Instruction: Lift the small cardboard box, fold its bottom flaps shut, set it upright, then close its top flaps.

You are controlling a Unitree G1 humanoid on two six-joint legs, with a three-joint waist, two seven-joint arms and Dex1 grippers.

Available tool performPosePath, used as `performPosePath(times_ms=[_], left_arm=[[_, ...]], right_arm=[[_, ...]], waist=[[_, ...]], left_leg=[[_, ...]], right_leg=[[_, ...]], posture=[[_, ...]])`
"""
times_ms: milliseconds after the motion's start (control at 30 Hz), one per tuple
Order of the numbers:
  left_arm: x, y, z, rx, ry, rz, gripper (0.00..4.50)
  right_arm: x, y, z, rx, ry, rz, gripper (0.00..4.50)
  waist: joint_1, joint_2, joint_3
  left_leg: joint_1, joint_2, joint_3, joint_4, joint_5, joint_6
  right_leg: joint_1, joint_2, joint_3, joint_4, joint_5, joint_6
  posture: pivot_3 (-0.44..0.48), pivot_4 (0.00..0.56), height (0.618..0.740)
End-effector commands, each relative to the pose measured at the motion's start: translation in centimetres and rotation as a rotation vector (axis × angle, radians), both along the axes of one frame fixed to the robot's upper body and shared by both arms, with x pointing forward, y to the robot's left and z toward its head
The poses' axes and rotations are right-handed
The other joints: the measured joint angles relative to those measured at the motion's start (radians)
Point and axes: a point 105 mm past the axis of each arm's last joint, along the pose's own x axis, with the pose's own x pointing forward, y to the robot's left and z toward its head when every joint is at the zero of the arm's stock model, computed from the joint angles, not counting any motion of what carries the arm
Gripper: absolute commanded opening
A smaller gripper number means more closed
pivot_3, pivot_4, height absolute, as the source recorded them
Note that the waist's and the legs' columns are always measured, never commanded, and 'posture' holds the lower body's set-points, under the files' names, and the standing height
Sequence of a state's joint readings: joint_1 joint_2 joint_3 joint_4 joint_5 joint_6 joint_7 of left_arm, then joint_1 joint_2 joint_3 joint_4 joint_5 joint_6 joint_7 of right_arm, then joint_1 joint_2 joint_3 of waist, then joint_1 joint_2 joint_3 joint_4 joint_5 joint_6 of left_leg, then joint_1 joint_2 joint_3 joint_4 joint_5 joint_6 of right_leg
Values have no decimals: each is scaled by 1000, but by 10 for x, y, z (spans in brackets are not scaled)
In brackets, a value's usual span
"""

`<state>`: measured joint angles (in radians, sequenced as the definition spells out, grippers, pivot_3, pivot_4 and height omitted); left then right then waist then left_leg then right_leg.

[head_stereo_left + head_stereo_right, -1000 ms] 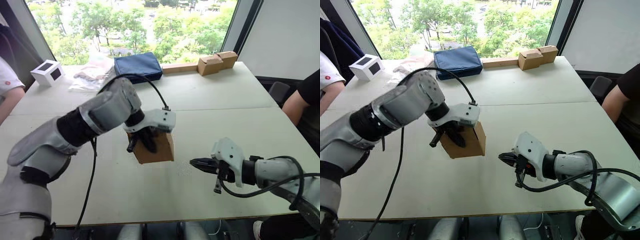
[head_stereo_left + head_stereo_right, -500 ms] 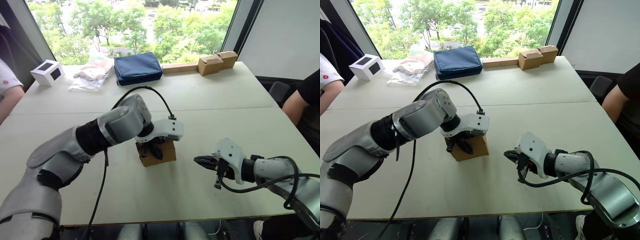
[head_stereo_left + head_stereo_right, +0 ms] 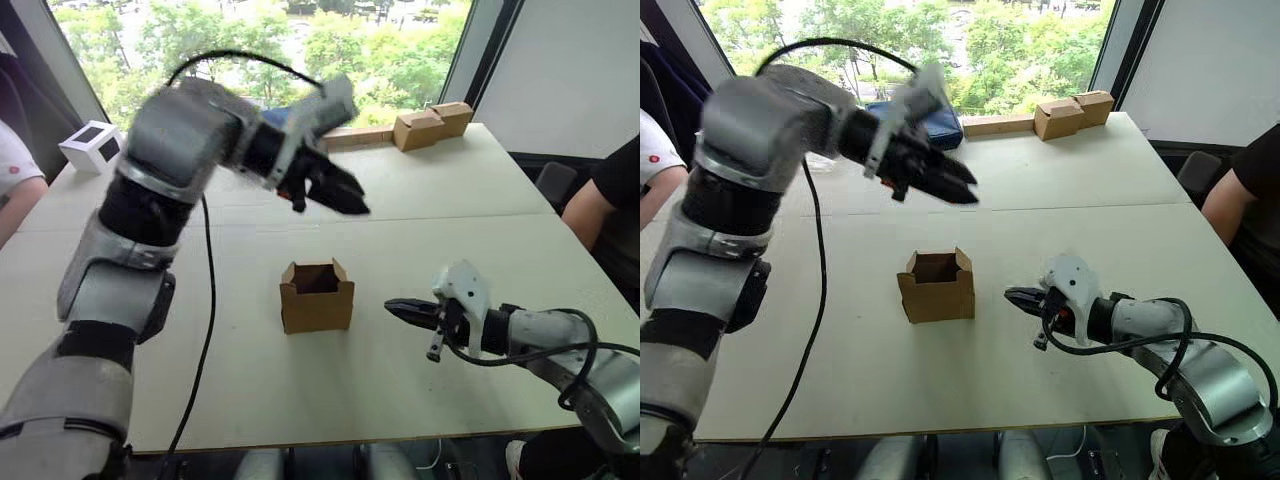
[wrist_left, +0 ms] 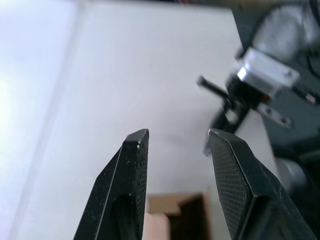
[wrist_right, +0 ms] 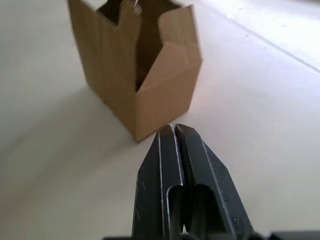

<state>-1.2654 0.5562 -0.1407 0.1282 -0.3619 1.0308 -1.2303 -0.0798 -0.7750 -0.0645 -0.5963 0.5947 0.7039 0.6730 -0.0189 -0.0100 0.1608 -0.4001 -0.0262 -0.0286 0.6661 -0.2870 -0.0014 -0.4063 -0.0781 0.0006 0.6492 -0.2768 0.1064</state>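
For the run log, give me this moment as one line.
small cardboard box: upright on table, top flaps open | left gripper: open, raised above box, empty | right gripper: shut, beside box, apart | stage: top flaps not yet closed

The small cardboard box [image 3: 316, 297] stands upright on the counter [image 3: 480, 190], top flaps up and mouth open from above. Bare counter lies all round it. The right gripper [image 3: 392, 305], fingers pressed together, sits low just beside the box, blocking that side. The left gripper [image 3: 345, 200] hangs above and behind the box, fingers [image 4: 131, 190] parted, probably clear of the mouth.
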Motion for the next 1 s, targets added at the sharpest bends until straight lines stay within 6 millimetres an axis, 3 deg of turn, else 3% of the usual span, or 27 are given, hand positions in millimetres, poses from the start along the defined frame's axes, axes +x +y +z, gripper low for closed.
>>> performPosePath(times_ms=[33, 133, 333, 467, 700, 833, 1000], left_arm=[[15, 50, -10, -185, -44, 270, 1108], [9, 73, -35, -249, 19, 429, 13], [-19, 95, -89, -213, 61, 568, 13], [-37, 98, -131, -125, 43, 567, 13], [-50, 99, -182, -239, 82, 628, 13], [-46, 97, -199, -257, 109, 663, 13], [-49, 86, -212, -210, 116, 620, 13]], right_arm=[[7, -5, 12, 84, -36, -51, 0], [15, -9, 13, 95, -37, -72, 0], [26, -13, 6, 80, -6, -63, 0], [27, -3, 12, 82, -1, -3, 0], [28, -2, 4, 35, 18, 7, 0], [28, 5, -9, 19, 34, 2, 0], [31, 14, -39, -59, 54, 4, 0]], waist=[[1, 0, 0], [8, -3, 2], [31, -4, 2], [30, -4, 1], [33, -3, 1], [32, -3, 1], [30, -3, 1]], left_leg=[[2, 0, 0, -1, 0, 0], [2, 1, 0, -1, 0, -1], [-1, -3, -1, 1, 1, -3], [2, -3, -1, 0, 1, -3], [4, -3, -1, -1, 2, -4], [7, -3, -1, -1, 1, -3], [7, -3, -1, -2, 1, -3]], right_leg=[[1, 0, 1, 0, 0, -1], [1, 0, 1, 1, 0, -1], [2, -4, 1, 0, 0, 0], [3, -4, 1, -1, 0, 0], [6, -9, 1, -3, 0, -1], [9, -9, 0, -4, 0, -1], [9, -9, 0, -4, 0, -1]], posture=[[0, 150, 737], [0, 150, 737], [0, 150, 737], [0, 150, 737], [0, 150, 737], [0, 150, 737], [0, 150, 737]])
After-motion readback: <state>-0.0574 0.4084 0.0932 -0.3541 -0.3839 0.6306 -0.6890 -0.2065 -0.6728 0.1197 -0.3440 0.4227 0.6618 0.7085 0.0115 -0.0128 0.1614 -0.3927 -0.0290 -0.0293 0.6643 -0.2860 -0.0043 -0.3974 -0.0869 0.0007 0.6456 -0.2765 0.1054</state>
